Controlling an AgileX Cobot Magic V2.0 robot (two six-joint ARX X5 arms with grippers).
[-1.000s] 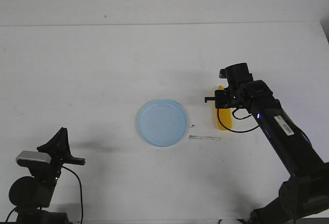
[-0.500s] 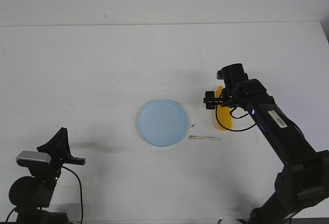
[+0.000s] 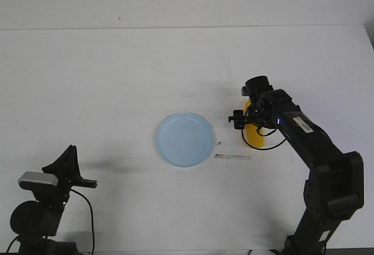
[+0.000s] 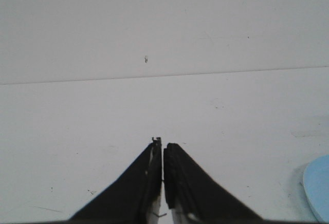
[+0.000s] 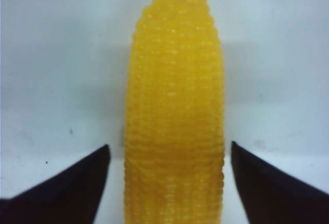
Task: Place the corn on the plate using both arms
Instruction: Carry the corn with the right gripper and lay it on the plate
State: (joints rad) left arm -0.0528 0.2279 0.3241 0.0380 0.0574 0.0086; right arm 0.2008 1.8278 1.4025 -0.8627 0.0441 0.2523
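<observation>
- Over the last second my right arm has pulled in and dropped lower over the corn (image 3: 253, 136), while plate and left arm have not budged.
- Right hand (image 3: 248, 120) sits right of centre in the front view, fingers spread wide; the wrist view shows a dark finger (image 5: 61, 183) on each side of the cob with clear gaps, so nothing is gripped yet.
- Corn (image 5: 175, 111) lies on the white desk (image 3: 117, 68), running straight up the middle of the wrist frame, tip at the top.
- Plate (image 3: 184, 139) waits at the centre of the front view, near the corn's left but apart from it, nothing on it.
- Left hand (image 4: 163, 172) is parked at lower left, fingers pressed together, holding nothing.
- I judge this to be the reach-to-grasp step, barely begun overall.
- Next call: sink a little, close on the cob's thick middle squarely so it doesn't roll, then lift and carry left to the plate.
</observation>
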